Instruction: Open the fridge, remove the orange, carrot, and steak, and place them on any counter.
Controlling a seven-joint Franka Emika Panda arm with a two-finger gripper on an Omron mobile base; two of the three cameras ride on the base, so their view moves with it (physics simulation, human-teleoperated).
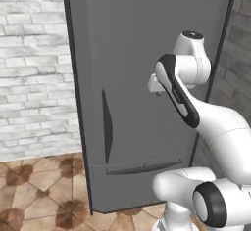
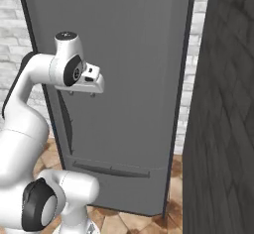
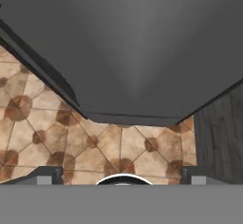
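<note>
One fridge [image 1: 147, 54], tall, dark grey, door shut flat, standing on the brown patterned tile floor [image 1: 34, 186]. Long slim vertical handle [image 1: 107, 126] low on the door near its left edge in the left base view; horizontal recessed grip [image 1: 144, 168] across the drawer front below it. White brick wall [image 1: 29, 68] left of the fridge, dark brick-textured wall [image 2: 223, 129] close on its right.

Gripper [image 2: 82, 93] raised in front of the door at mid height, pointing downward, apart from the door surface and above and to the right of the handle's top end. Seen in the right base view as two tiny dark tips under the white hand; too small to tell whether spread or pressed together. Nothing seen between them.

From the hand view, looking down the door face to the fridge's bottom edge [image 3: 133, 119] and floor tiles beneath, dark wall at right.
</note>
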